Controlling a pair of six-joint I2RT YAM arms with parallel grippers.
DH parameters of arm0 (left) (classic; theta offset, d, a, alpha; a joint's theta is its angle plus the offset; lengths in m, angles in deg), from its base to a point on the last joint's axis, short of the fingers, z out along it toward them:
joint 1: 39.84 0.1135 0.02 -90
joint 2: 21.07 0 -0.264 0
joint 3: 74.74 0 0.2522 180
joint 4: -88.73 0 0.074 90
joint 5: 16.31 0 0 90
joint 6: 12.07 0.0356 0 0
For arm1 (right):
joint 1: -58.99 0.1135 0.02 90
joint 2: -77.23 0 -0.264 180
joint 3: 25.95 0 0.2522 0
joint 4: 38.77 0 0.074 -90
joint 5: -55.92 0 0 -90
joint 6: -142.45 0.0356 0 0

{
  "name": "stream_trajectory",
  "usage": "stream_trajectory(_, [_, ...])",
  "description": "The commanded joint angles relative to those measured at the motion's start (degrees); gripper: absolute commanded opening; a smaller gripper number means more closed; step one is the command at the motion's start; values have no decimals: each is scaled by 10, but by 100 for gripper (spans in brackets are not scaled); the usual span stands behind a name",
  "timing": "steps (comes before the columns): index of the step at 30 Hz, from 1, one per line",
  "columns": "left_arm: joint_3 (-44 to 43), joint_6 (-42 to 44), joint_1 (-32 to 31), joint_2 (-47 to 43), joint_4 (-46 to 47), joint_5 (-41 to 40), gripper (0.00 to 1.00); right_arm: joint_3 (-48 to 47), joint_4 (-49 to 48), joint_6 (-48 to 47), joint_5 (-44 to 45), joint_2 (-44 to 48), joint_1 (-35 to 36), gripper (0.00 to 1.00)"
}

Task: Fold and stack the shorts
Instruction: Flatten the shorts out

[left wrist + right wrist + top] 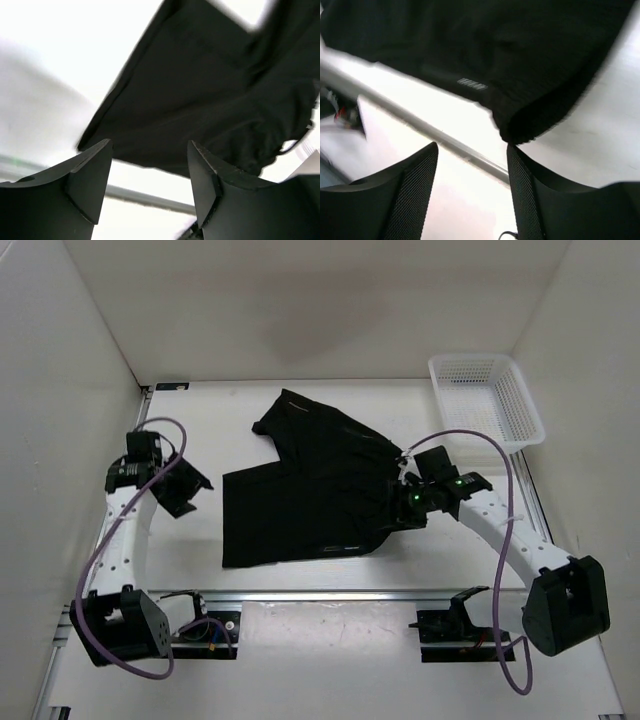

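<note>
The black shorts (pixel 305 490) lie spread on the white table, one leg toward the front left, the waist toward the right. My left gripper (pixel 185 490) hovers to the left of them, open and empty; its wrist view shows the shorts (pixel 200 95) ahead of the open fingers (pixel 90 175). My right gripper (pixel 405 508) is at the shorts' right edge, open; its wrist view shows a folded edge of the shorts (pixel 520 65) just beyond the fingertips (pixel 525 170), nothing between them.
A white mesh basket (pixel 488 398) stands at the back right corner. A metal rail (pixel 330 595) runs along the near table edge. White walls enclose the left, back and right sides.
</note>
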Motion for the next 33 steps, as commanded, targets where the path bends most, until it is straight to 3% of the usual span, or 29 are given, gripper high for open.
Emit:
stream_trajectory(1, [-95, 55, -24, 40, 24, -11, 71, -27, 27, 1, 58, 16, -59, 63])
stream_trajectory(5, [-179, 122, -91, 119, 9, -6, 68, -49, 12, 38, 89, -14, -139, 63])
stream_trajectory(9, [-228, 135, -207, 198, -4, -17, 56, -110, -28, 88, 132, -93, -139, 60])
stream_trajectory(13, [-229, 114, -279, 237, 8, -36, 55, -211, -28, 88, 172, -222, -134, 59])
stream_trajectory(16, [-236, 108, -285, 278, 31, -36, 57, -300, -13, 88, 227, -309, -134, 59])
stream_trajectory(19, [-328, 108, -280, 367, 23, -68, 66, -392, 18, 88, 273, -391, -134, 62])
stream_trajectory(26, [-659, 114, -245, 610, -51, -89, 65, -525, 57, 76, 292, -515, -134, 63])
stream_trajectory(30, [-795, 108, -239, 728, -79, -96, 65, -551, 63, 76, 292, -551, -128, 63])
stream_trajectory(33, [-816, 95, -239, 772, -69, -84, 66, -577, 69, 71, 292, -569, -128, 63])
